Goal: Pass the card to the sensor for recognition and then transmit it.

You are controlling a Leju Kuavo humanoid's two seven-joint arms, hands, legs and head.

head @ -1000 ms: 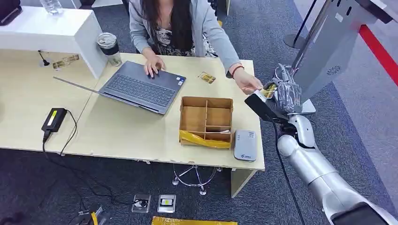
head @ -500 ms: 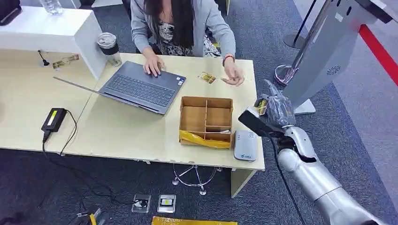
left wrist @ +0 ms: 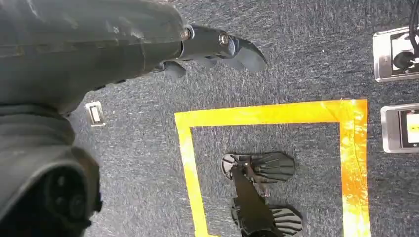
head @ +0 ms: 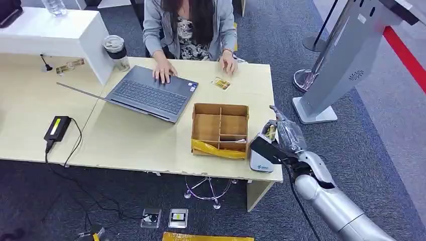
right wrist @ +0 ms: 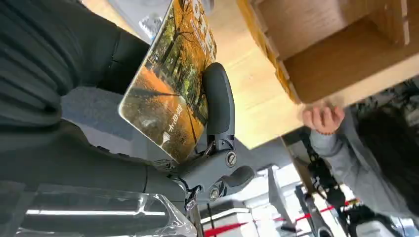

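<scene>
My right hand (head: 284, 134) holds a card (head: 271, 131) printed with autumn trees, just above the table's front right corner. The card (right wrist: 168, 94) lies against the palm, and a dark finger (right wrist: 217, 103) presses on its face. Right below the hand, a grey-white sensor pad (head: 260, 157) lies flat on the table. My left hand (left wrist: 212, 47) hangs over the carpet with its fingers stretched out and nothing in them.
A cardboard box (head: 221, 129) with compartments stands left of the sensor. A second card (head: 221, 83) lies farther back. A person sits behind the table with hands at a laptop (head: 148, 94) and near the far edge (head: 228, 64). A grey kiosk (head: 346, 60) stands to the right.
A person's hand let go of the card at my right hand and drew back to the table's far side. My right hand came down and nearer with the card, over the sensor.
</scene>
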